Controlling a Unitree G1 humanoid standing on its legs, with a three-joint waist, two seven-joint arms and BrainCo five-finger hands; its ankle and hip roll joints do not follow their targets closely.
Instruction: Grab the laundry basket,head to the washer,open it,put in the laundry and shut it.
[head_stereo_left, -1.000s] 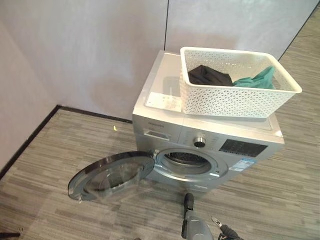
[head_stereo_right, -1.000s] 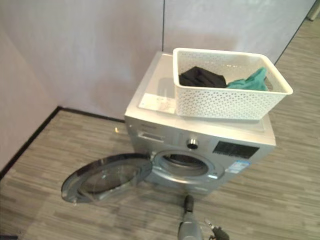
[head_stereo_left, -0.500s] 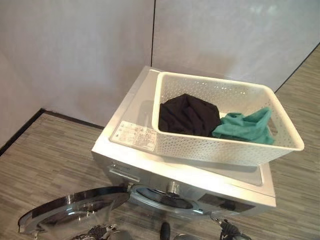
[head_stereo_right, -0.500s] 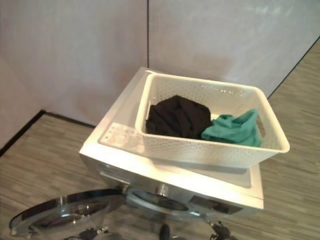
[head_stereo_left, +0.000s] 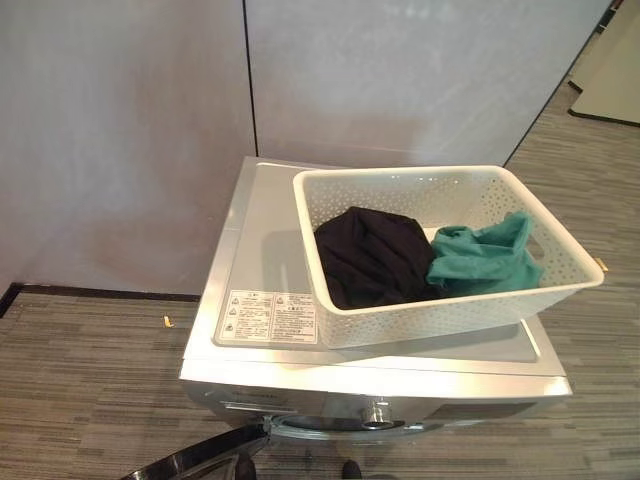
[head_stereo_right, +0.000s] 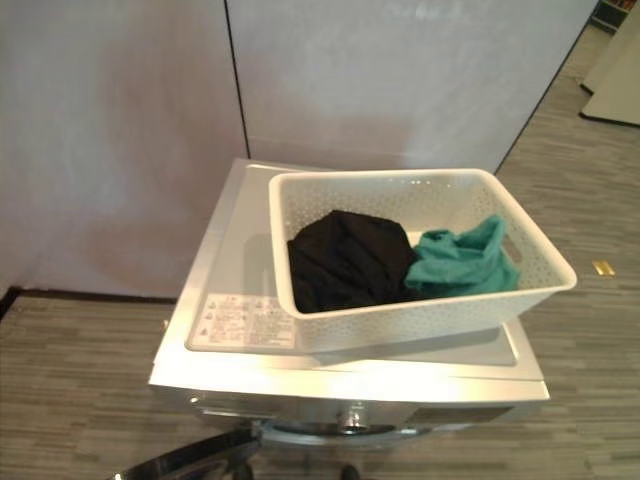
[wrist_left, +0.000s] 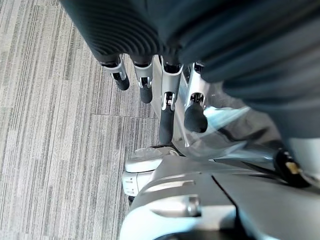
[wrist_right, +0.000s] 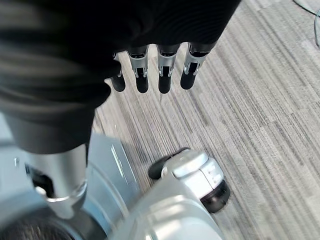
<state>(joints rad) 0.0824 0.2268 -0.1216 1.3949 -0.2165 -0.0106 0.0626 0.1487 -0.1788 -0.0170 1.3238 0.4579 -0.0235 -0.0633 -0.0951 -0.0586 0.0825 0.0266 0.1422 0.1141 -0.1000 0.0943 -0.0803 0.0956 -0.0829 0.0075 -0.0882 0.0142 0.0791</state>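
A white laundry basket (head_stereo_left: 440, 300) is sitting on top of the silver washer (head_stereo_left: 250, 290), toward its right side. 2 garments are lying inside it: a black one (head_stereo_left: 372, 255) on the left, touching a teal one (head_stereo_left: 485, 255) on the right. The washer door (head_stereo_left: 195, 462) is hanging open at the front. The left hand (wrist_left: 150, 75) and right hand (wrist_right: 155, 70) are hanging over the grey floor (wrist_right: 260, 100), fingers straight and slightly apart, holding nothing

Grey striped floor (head_stereo_left: 90, 370), pale panelled wall (head_stereo_left: 400, 80) with a dark vertical seam (head_stereo_left: 250, 75), small yellow scrap (head_stereo_left: 167, 321) on floor near wall.
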